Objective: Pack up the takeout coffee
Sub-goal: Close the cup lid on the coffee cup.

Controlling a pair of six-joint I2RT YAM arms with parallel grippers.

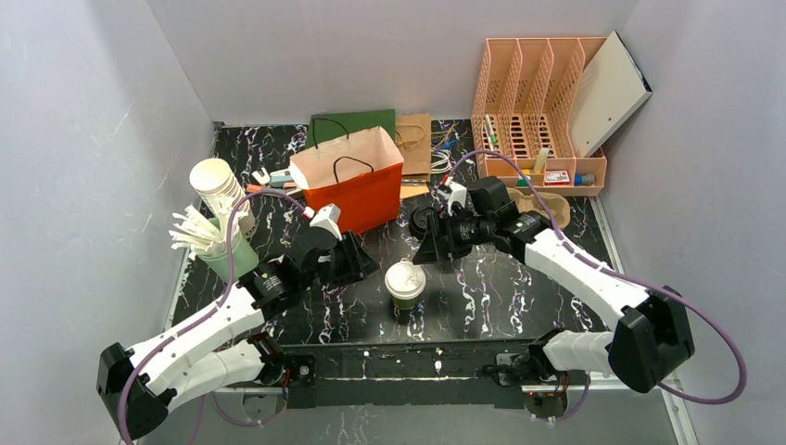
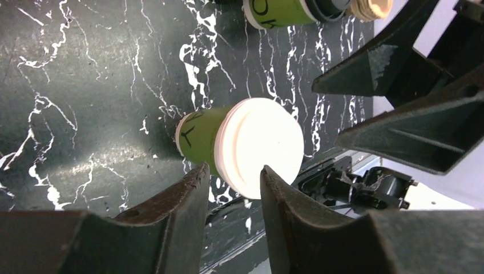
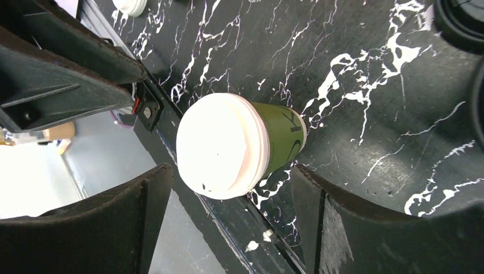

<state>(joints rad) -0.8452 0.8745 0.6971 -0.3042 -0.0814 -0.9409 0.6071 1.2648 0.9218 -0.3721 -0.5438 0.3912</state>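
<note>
Green paper cup [image 3: 282,137], smooth round white lid [image 3: 220,145], is seen upright on marbled black desk [image 1: 482,287], ahead of narrowly parted left jaws and widely parted right jaws.

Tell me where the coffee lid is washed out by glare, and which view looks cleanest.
Left wrist: the lid is blown out to flat white, and sheen streaks the marble table. Right wrist: the lid keeps faint detail, but the lower left corner is overexposed. Top external: cleanest, evenly lit and sharp.

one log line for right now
white-lidded green cup upright, ungripped | left gripper open | right gripper open | orange bag: cup not inside
</note>
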